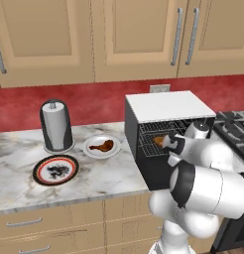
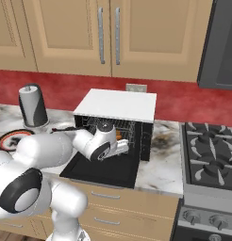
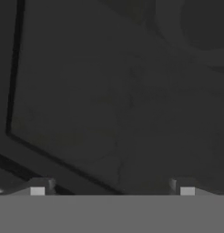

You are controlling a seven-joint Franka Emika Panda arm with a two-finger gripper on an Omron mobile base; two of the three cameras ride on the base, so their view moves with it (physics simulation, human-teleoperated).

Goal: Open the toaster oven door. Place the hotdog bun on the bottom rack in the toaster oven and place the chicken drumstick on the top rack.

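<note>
We are working at the toaster oven [image 2: 115, 106], whose toaster oven door [image 2: 101, 170] is lying folded down flat in front of it. Our gripper [image 3: 112, 190] is standing released, its fingertips wide apart with nothing between them, at the oven's mouth above the lowered door. A tan-orange shape, probably the hotdog bun [image 1: 158, 141], is sitting on the racks. The chicken drumstick [image 1: 104, 146] is waiting on a white plate [image 1: 91, 152] left of the oven. We judge the next move is withdrawing and fetching it for the top rack.
</note>
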